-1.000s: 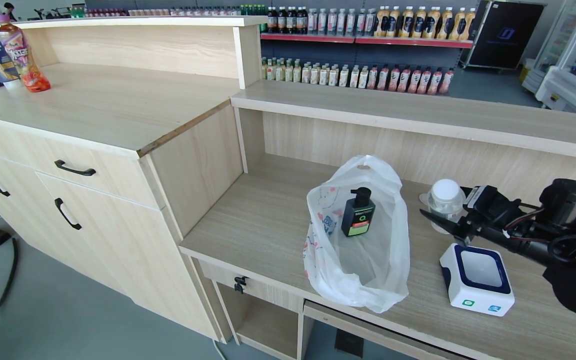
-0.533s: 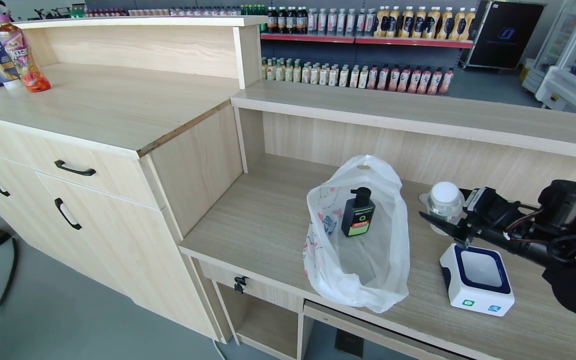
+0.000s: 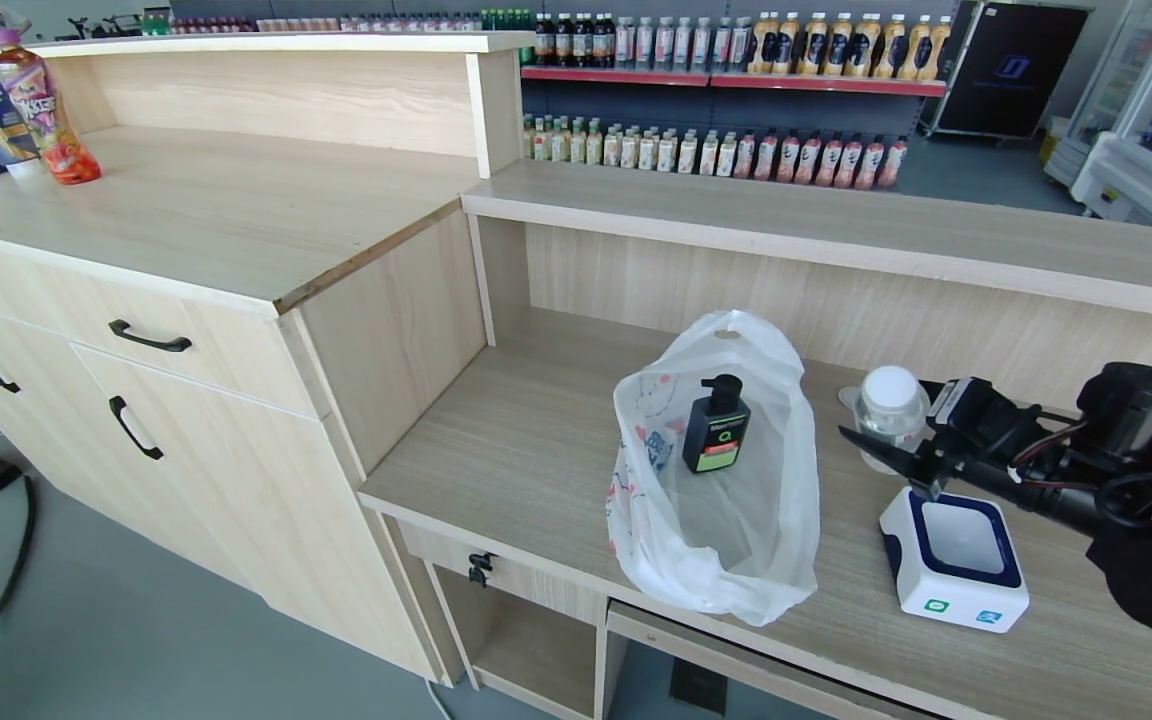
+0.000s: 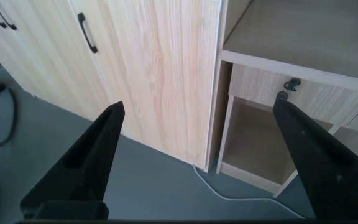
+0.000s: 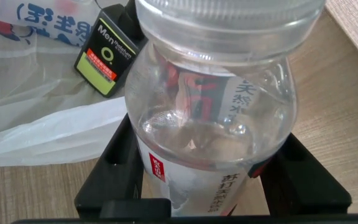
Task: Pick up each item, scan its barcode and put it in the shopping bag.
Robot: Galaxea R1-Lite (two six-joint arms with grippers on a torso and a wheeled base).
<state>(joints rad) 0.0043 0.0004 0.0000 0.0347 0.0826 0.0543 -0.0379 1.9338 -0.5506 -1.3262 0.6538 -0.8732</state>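
My right gripper (image 3: pixel 886 418) is shut on a clear plastic jar (image 3: pixel 891 402) with a white lid, held just above the counter behind the white and blue scanner (image 3: pixel 954 545). In the right wrist view the jar (image 5: pixel 213 106) sits between the black fingers (image 5: pixel 114 163). The white shopping bag (image 3: pixel 726 540) lies open on the counter to the jar's left, with a dark pump bottle (image 3: pixel 716 428) inside it; that bottle (image 5: pixel 107 53) is also in the right wrist view. My left gripper (image 4: pixel 197 102) hangs open with nothing in it, above counter height in front of the cabinets.
The lower counter (image 3: pixel 536 440) is walled by a wooden back panel and a raised shelf (image 3: pixel 836 225). A higher counter (image 3: pixel 216 210) on the left carries a drink bottle (image 3: pixel 41 110) and a box. Stocked store shelves stand behind.
My right gripper and the jar have sunk slightly toward the scanner. The bag and the pump bottle have not moved.
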